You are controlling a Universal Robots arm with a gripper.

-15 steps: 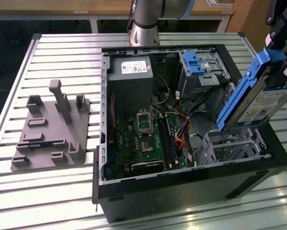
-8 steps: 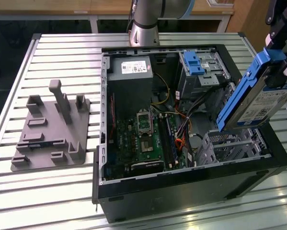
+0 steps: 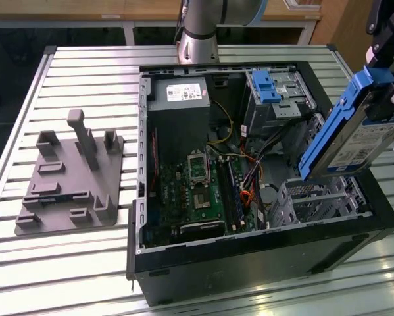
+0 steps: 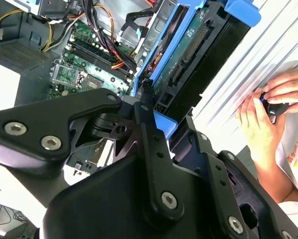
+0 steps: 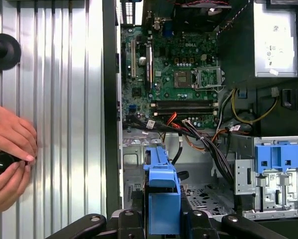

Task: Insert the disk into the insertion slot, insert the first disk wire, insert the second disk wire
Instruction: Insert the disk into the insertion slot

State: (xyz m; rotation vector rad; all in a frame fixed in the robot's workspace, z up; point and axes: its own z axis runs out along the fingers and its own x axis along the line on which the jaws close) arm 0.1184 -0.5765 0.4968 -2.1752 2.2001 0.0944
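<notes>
We see the gripper (image 3: 389,69) pinching the disk (image 3: 354,135) at its upper end, with the fingers (image 5: 128,226) pressed against the blue frame on both sides. The disk hangs tilted in the air over the exterior view's right part of the open computer case (image 3: 249,266). Its lower end is just above the silver drive cage (image 3: 315,201) and is not in it. Farther back in the case stands a taller grey bay (image 3: 285,105) with a blue clip (image 3: 266,85), and the green circuit board (image 3: 197,191) lies in the middle. The case rests on a slatted metal table (image 3: 85,263), where a grey plate (image 3: 72,178) lies toward the exterior view's left. Beside the case, a person's hands (image 5: 12,137) hold a small black knob (image 5: 2,162).
</notes>
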